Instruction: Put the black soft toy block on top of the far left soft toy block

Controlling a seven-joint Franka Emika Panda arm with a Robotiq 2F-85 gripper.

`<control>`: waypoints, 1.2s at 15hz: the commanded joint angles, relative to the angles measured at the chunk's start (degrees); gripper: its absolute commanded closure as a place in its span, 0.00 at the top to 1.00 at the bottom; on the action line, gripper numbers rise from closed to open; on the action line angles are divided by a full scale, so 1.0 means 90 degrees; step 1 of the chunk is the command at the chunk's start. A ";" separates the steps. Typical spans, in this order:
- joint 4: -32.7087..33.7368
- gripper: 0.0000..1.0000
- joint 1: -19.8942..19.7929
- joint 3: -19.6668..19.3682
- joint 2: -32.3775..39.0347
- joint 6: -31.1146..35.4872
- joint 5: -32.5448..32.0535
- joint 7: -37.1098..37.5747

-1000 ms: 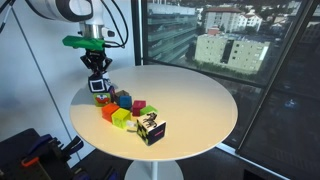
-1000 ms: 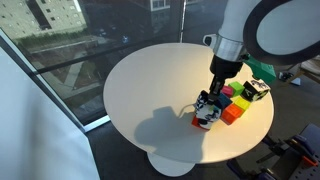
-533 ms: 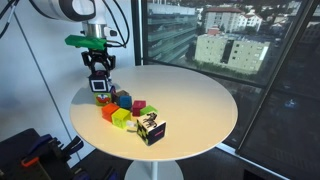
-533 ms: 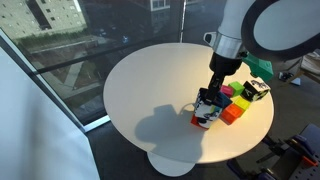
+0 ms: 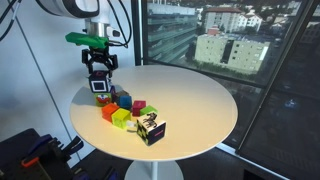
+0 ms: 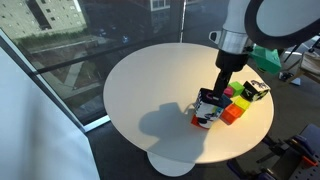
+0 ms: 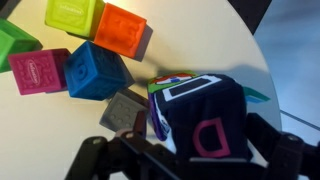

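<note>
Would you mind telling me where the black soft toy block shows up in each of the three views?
Exterior view: black soft toy block at the table's left edge.
Exterior view: right of centre, left end of the cube cluster.
Wrist view: lower right, large in the foreground.
Shared landmark: the orange cube, visible in all three.

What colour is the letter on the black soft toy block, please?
Pink letter, best in the wrist view.

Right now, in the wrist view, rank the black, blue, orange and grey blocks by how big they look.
1. black block: largest, though nearest the camera.
2. blue block and orange block: look alike, unranked.
3. grey block: smallest, partly hidden.
</note>
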 commanded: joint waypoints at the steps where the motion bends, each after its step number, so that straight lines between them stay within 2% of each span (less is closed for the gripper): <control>1: 0.0165 1.00 -0.0083 -0.0069 -0.0190 -0.0520 0.0395 -0.0420; 6: 0.0331 1.00 -0.0136 -0.0182 -0.0249 -0.0908 0.0733 -0.0604; 18: 0.0620 1.00 -0.0663 -0.0636 -0.0236 -0.0638 0.0089 0.0475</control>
